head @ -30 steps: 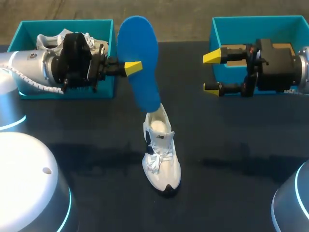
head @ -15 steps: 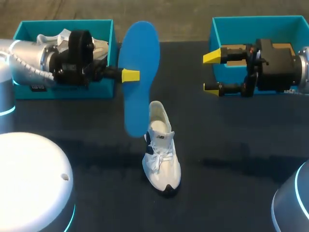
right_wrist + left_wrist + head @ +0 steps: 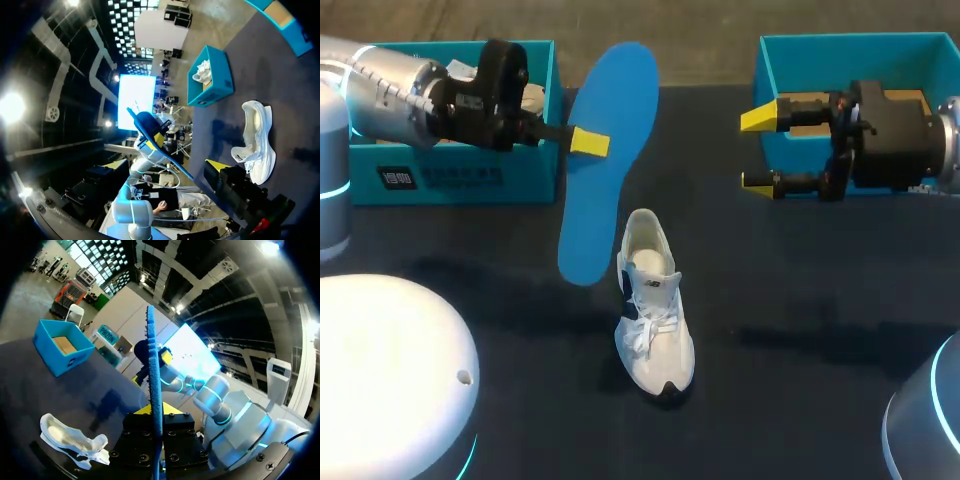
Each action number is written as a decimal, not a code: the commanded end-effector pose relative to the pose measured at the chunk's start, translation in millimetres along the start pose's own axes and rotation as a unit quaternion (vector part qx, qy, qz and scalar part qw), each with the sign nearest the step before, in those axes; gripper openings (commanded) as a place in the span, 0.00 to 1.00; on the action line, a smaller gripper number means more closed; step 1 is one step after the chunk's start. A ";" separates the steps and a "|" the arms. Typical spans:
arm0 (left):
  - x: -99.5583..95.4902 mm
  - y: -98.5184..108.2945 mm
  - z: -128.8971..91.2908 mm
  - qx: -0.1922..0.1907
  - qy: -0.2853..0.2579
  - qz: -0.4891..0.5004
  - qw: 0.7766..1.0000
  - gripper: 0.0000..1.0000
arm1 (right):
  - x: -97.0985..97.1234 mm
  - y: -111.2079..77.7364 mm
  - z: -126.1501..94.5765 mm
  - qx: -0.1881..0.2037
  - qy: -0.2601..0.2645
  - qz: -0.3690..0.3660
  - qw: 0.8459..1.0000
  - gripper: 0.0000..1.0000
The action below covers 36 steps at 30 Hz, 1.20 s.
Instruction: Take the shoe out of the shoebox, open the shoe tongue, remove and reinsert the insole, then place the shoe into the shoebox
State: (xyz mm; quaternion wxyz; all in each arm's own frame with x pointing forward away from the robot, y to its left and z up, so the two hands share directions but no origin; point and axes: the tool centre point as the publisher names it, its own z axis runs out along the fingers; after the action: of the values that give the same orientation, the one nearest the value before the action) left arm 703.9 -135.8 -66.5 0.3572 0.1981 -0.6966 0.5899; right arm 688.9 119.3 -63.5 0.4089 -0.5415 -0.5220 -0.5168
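- Head view, progress: the white lace-up sports shoe (image 3: pixel 654 312) stands out of its box on the black table (image 3: pixel 800 300), toe towards the camera. The flat blue foam insole (image 3: pixel 607 165) is fully out of it. Removal therefore appears done. Reinserting the insole and boxing the shoe are not yet done.
- Head view, grippers: the left gripper (image 3: pixel 588 143) is clamped on the insole near its middle and holds it in the air, above and just beside the shoe's heel. The right gripper (image 3: pixel 758 150) hangs with its fingers spread and nothing between them, in front of the right-hand teal cardboard shoebox (image 3: pixel 820 48).
- Head view, containers: the left-hand teal cardboard shoebox (image 3: pixel 450 178) is largely hidden by the left arm. The right-hand shoebox shows brown cardboard (image 3: pixel 808 103) inside.
- Left wrist view: the insole (image 3: pixel 153 370) runs edge-on between the fingers. The shoe (image 3: pixel 72 439) lies on the table beside the gripper. The right-hand shoebox holds only cardboard.
- Right wrist view: the left-hand shoebox (image 3: pixel 212 80) holds a second white shoe (image 3: pixel 202 71). The task shoe (image 3: pixel 257 140) sits ahead of the gripper with its mouth open.
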 end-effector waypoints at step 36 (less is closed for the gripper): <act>-11.8 10.1 -0.9 0.141 0.031 -0.286 0.947 0.00 | 23.2 3.7 23.4 0.004 -0.177 -0.004 0.984 1.00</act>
State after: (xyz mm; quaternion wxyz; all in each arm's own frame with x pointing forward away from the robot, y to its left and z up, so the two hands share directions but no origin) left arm 706.7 -134.6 -82.2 0.5012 0.4155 -0.5102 0.5620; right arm 684.9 134.1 -59.8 0.3555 -0.5820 -0.5623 -0.4676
